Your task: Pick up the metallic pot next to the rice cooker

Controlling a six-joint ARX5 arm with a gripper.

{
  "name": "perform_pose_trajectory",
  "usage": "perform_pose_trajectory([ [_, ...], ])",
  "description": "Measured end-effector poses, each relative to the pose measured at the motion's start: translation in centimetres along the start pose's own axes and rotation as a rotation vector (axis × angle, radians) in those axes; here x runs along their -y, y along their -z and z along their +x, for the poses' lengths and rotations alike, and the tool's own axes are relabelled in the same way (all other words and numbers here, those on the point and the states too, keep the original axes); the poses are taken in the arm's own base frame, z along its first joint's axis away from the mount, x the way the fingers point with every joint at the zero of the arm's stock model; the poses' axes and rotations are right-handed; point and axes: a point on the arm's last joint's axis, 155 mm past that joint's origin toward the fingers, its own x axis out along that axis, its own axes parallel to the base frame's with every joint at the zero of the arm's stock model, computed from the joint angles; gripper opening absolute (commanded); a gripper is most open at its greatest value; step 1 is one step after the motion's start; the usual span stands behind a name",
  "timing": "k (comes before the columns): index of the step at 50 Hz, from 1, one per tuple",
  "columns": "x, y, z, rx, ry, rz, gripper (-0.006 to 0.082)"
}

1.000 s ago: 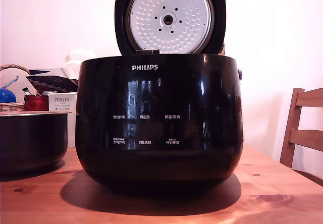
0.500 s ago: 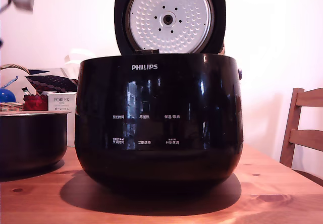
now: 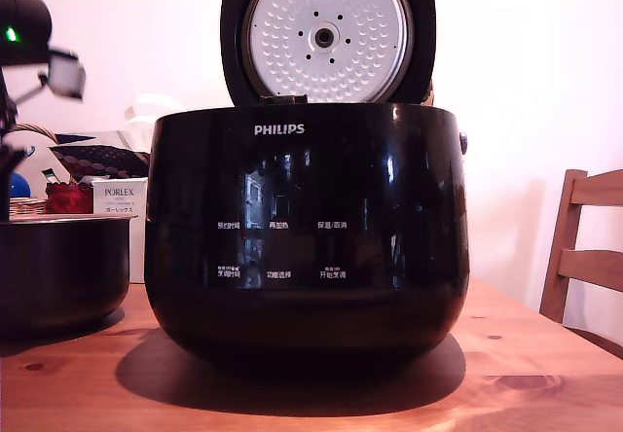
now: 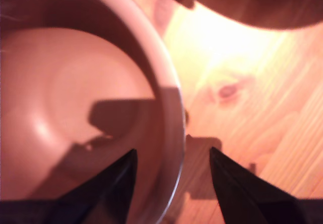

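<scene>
My fingers [image 4: 171,183] hang spread wide, holding nothing, straddling the pot [image 4: 170,113] rim — descend off-centre and I'd clip it, skidding it toward the rice cooker [image 3: 307,228].

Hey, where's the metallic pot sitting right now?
The metallic pot stands on the wooden table at the exterior view's far left, just beside the rice cooker, partly cut off by the frame edge, with the gripper above its rim.
</scene>
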Motion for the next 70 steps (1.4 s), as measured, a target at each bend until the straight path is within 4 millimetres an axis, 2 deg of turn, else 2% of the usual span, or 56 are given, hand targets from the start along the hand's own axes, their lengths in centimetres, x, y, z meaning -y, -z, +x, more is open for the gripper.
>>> perform_pose_trajectory([
  [4, -0.2, -0.1, 0.5, -0.002, 0.002, 0.005, 0.0396],
  [8, -0.5, -0.2, 0.7, 0.003, -0.004, 0.008, 0.0335],
  [18, -0.8, -0.5, 0.7, 0.013, -0.017, 0.011, 0.0065],
  [24, -0.7, -0.5, 0.7, 0.013, -0.014, 0.034, -0.0023],
  [41, -1.1, -0.5, 0.6, 0.013, -0.030, 0.043, -0.0024],
  [58, -0.9, 0.3, 0.4, -0.054, -0.051, 0.061, -0.0024],
  [65, -0.2, 0.7, -0.7, -0.073, -0.055, 0.071, -0.0024],
  [70, 1.1, 1.3, -1.6, -0.093, -0.029, 0.078, -0.0024],
])
